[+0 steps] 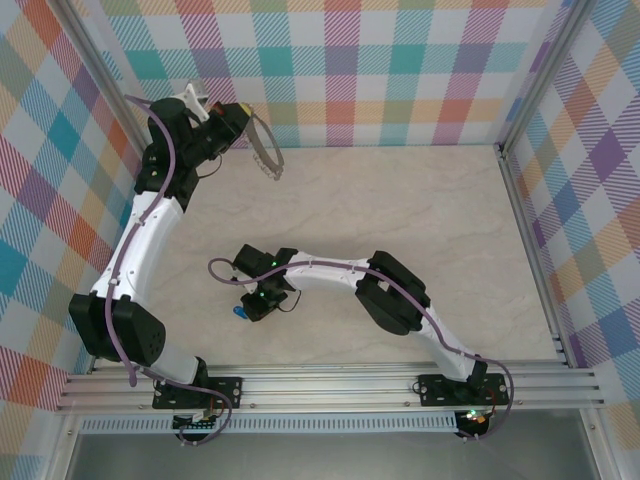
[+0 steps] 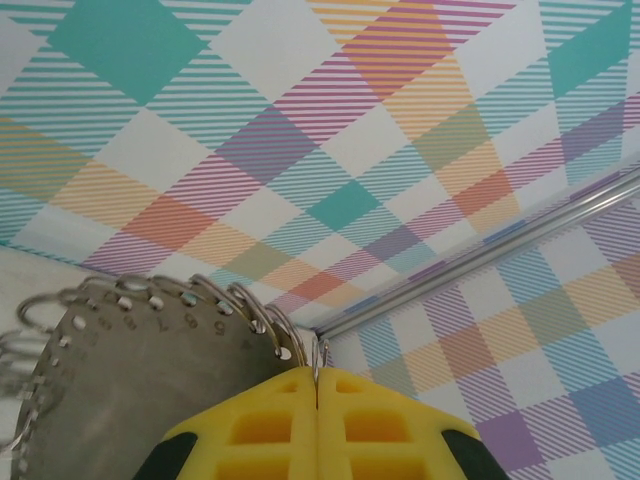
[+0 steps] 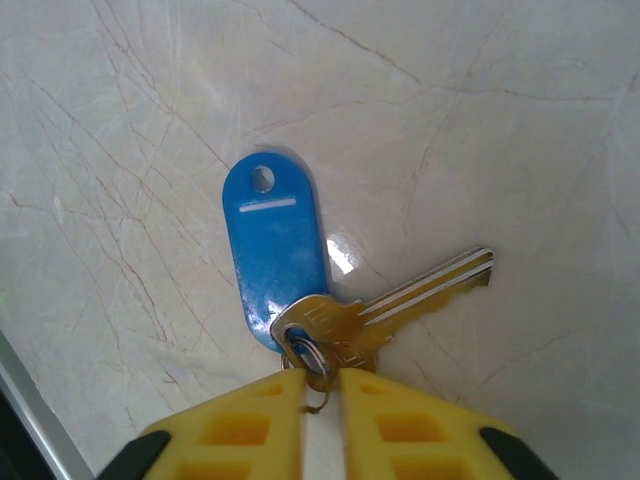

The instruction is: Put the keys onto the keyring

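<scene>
The keys point(image 3: 400, 305) lie flat on the marble table: one brass-and-silver key joined by a small split ring to a blue plastic tag point(image 3: 275, 240). My right gripper point(image 3: 322, 378) has its yellow fingers closing in on that split ring at table level, not yet pinching it. From above, the blue tag point(image 1: 241, 312) shows just beside the right gripper point(image 1: 256, 300). The keyring point(image 2: 150, 380) is a grey metal disc with numbered holes and wire loops along its rim. My left gripper point(image 2: 318, 378) is shut on one loop and holds the keyring point(image 1: 266, 152) up at the back left corner.
Plaid walls enclose the table point(image 1: 420, 220) at the back and sides, with a metal corner post point(image 2: 480, 255) close behind the keyring. The right arm's elbow point(image 1: 392, 292) lies over the middle of the table. An aluminium rail point(image 1: 330, 385) runs along the near edge.
</scene>
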Controlling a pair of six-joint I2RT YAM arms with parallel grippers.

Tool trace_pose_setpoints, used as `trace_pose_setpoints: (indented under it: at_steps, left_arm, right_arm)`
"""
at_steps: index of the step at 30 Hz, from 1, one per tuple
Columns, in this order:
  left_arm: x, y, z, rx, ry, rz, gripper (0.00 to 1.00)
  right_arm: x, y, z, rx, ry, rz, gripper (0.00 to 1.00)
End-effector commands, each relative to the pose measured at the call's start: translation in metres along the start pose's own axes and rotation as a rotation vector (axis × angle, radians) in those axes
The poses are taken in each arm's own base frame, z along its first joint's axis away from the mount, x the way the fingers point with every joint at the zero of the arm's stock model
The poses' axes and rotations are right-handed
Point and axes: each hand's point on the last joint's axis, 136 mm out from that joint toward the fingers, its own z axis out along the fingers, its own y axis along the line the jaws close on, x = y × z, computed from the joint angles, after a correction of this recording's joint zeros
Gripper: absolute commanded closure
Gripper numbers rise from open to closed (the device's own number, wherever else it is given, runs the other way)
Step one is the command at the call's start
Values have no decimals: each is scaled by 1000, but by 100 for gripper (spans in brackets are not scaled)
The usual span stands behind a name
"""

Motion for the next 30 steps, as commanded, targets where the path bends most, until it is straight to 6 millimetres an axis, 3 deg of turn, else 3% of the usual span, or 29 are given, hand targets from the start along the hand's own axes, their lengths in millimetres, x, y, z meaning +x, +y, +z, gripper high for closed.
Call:
trace_pose_setpoints:
  at_steps: [1, 6, 11, 16, 22, 30]
  left_arm:
    - [-11, -9, -3, 46, -31, 15, 100]
    - [-8, -7, -1, 48, -20, 14, 100]
    - [-8, -9, -1, 53, -16, 15, 100]
    - [-7, -13, -2, 76, -10, 13, 100]
    - [-2, -23, -2, 121, 20, 18, 100]
    - [26, -28, -2, 115, 98, 98, 100]
  right_arm:
    - [3, 3, 1, 6, 17, 7, 93]
    - [-3, -4, -16, 13, -21, 34, 100]
    - [-5, -37, -51, 24, -90, 118, 100]
    - [10, -78, -85, 59, -134, 191, 100]
    - [37, -126, -109, 96, -158, 290, 100]
    - [48, -153, -133, 107, -225, 355, 100]
